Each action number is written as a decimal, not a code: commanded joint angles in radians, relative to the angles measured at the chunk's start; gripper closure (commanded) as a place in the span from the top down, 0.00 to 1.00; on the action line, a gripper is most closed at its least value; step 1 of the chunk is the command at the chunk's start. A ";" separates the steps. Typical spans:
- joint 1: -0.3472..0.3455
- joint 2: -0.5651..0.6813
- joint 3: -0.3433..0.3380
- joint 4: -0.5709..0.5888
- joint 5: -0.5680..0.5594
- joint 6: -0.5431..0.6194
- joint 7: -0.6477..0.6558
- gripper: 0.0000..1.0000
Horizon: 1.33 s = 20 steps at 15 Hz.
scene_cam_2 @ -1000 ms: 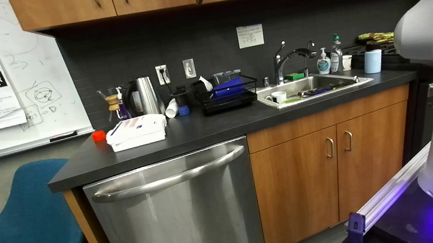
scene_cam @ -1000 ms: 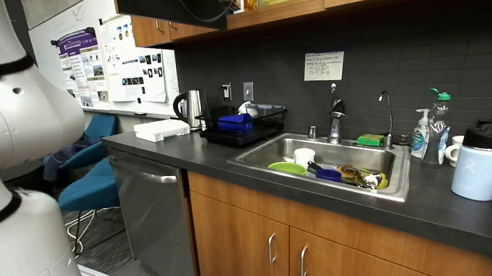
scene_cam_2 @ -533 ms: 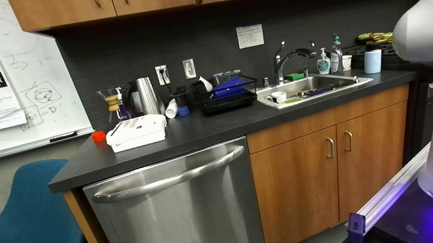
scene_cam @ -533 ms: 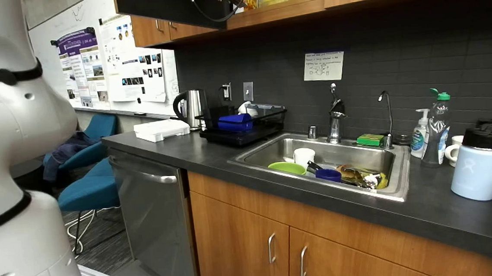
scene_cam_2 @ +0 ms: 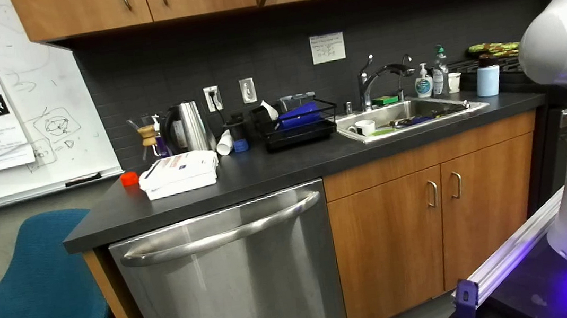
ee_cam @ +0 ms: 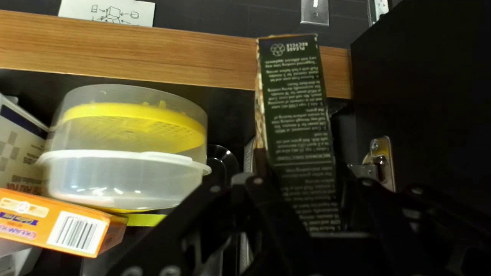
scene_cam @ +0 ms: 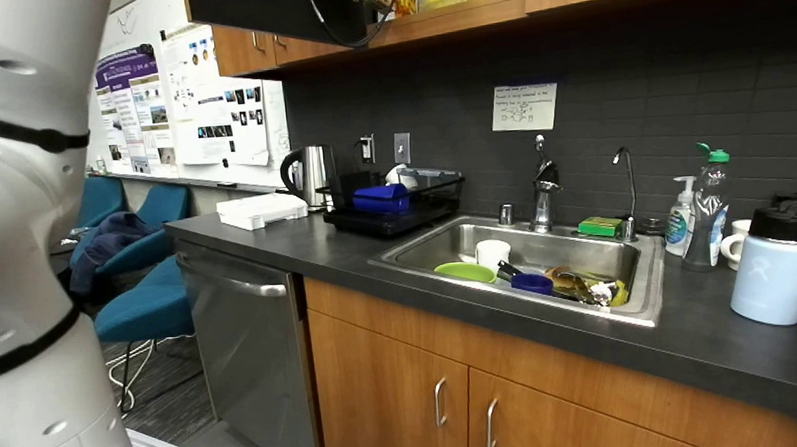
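Currently, in the wrist view, an orange box (ee_cam: 57, 224) with a barcode lies left of the green box (ee_cam: 295, 115), and between the two sits a clear round container (ee_cam: 122, 180) with a yellow perforated disc (ee_cam: 153, 134). The green box is a tall, narrow, dark green carton, its facing side covered in pale, upside-down print, with a recycling mark near its upper end. In view it overlaps the wooden shelf edge (ee_cam: 153, 53), and the tool (ee_cam: 301, 176) pinches its lower part from both sides. Just right of the green box is a black cabinet door (ee_cam: 425, 96) with a metal hinge (ee_cam: 386, 166). Compared with one second earlier, the upper part of the white arm (scene_cam: 9, 75) in an exterior view leans further toward the wooden shelf edge, while its middle has drawn back; the sink (scene_cam: 655, 279) looks unchanged.
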 commanded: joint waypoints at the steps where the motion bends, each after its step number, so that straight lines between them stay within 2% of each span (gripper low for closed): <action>1: 0.213 0.108 -0.070 0.233 -0.103 -0.084 -0.001 0.13; 2: 0.301 0.068 -0.242 0.255 0.016 -0.054 -0.037 0.13; 3: 0.352 0.082 -0.296 0.300 0.044 -0.060 -0.050 0.13; 6: 0.506 0.098 -0.553 0.409 0.189 -0.070 -0.083 0.13; 10: 0.645 0.131 -0.870 0.526 0.415 -0.105 -0.141 0.13; 13: 0.679 0.167 -0.994 0.591 0.510 -0.148 -0.166 0.13; 15: 0.690 0.188 -1.043 0.620 0.548 -0.170 -0.170 0.13; 17: 0.695 0.207 -1.075 0.645 0.575 -0.188 -0.165 0.13; 18: 0.672 0.142 -1.036 0.517 0.546 -0.134 -0.146 0.13; 19: 0.674 0.145 -1.041 0.517 0.547 -0.133 -0.145 0.13; 20: 0.698 0.221 -1.090 0.651 0.584 -0.192 -0.161 0.13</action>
